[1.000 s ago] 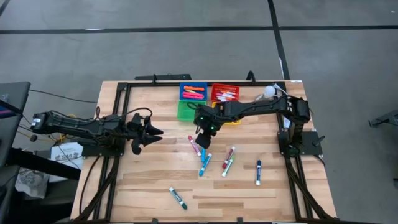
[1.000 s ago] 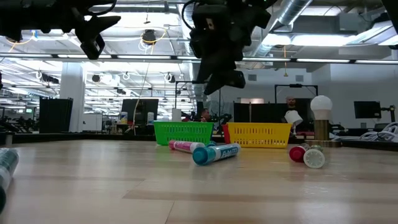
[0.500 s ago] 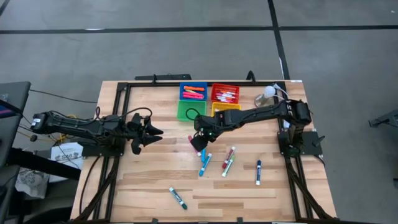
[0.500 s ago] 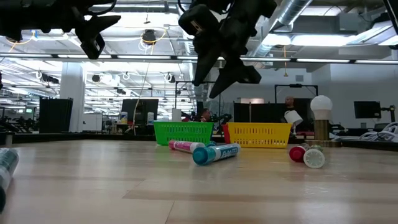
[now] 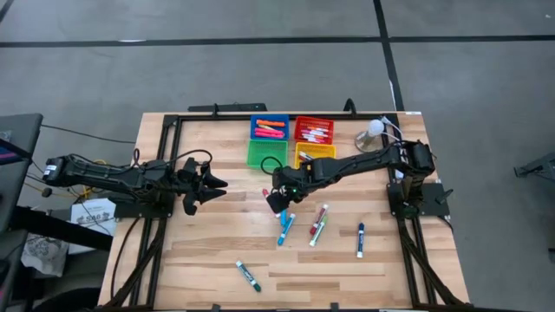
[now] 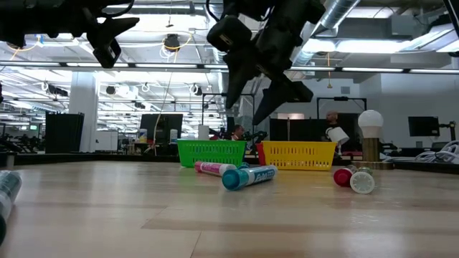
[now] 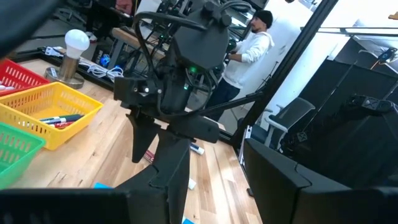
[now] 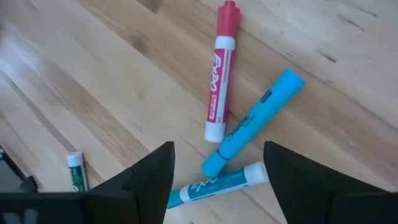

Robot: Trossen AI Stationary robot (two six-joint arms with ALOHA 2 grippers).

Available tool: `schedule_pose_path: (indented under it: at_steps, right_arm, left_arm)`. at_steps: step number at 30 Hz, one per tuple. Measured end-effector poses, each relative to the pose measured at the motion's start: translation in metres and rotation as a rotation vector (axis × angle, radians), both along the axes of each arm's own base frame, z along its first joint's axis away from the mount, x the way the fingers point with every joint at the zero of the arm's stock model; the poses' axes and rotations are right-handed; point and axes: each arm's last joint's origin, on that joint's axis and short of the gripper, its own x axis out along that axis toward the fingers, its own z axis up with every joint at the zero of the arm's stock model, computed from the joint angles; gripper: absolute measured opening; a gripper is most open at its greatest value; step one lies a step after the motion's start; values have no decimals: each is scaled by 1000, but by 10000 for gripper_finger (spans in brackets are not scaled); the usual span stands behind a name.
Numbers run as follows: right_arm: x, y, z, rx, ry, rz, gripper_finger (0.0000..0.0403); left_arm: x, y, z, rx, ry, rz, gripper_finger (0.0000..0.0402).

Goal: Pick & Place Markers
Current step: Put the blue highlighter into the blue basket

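Several markers lie flat on the wooden table. In the right wrist view a red-capped marker with a white barrel (image 8: pixel 219 87), a light blue marker (image 8: pixel 255 121) and a blue-and-white marker (image 8: pixel 214 186) lie close together. My right gripper (image 8: pixel 217 149) hangs open above them, pointing steeply down, its fingers clear of all three. In the high view it (image 5: pixel 276 201) partly hides the red-capped marker (image 5: pixel 267 193). My left gripper (image 5: pixel 212 184) waits open and holds nothing, raised over the table's left part.
Blue (image 5: pixel 270 127), red (image 5: pixel 313 129), green (image 5: pixel 265 153) and yellow (image 5: pixel 314 152) bins stand at the far middle. More markers lie right of the gripper (image 5: pixel 319 215), further right (image 5: pixel 360 240) and near the front edge (image 5: pixel 248 276). A lamp (image 5: pixel 373 130) stands at the far right.
My right gripper has moved only slightly toward the near edge, sinking a little, and is over the cluster of markers. It has rolled about its own axis and its fingers have opened wider. The markers have not moved.
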Motion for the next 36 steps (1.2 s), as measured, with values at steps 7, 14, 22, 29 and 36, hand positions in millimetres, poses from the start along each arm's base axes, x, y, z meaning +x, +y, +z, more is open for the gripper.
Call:
schedule_pose_path:
  at_steps: [7, 14, 22, 29, 36]
  right_arm:
    - [0, 0, 0, -1, 1, -36, 231]
    - [0, -1, 0, -16, 2, -69, 230]
    - [-6, -2, -17, -18, 30, -99, 230]
    - [-2, -13, -18, -42, -37, -167, 230]
    - [-1, -11, -18, -51, -45, -170, 230]
  left_arm:
    - [0, 0, 0, 0, -1, 0, 149]
    - [0, 0, 0, 0, -2, 0, 149]
    - [0, 0, 0, 0, -3, 0, 149]
    - [0, 0, 0, 0, -3, 0, 149]
    - [0, 0, 0, 0, -3, 0, 149]
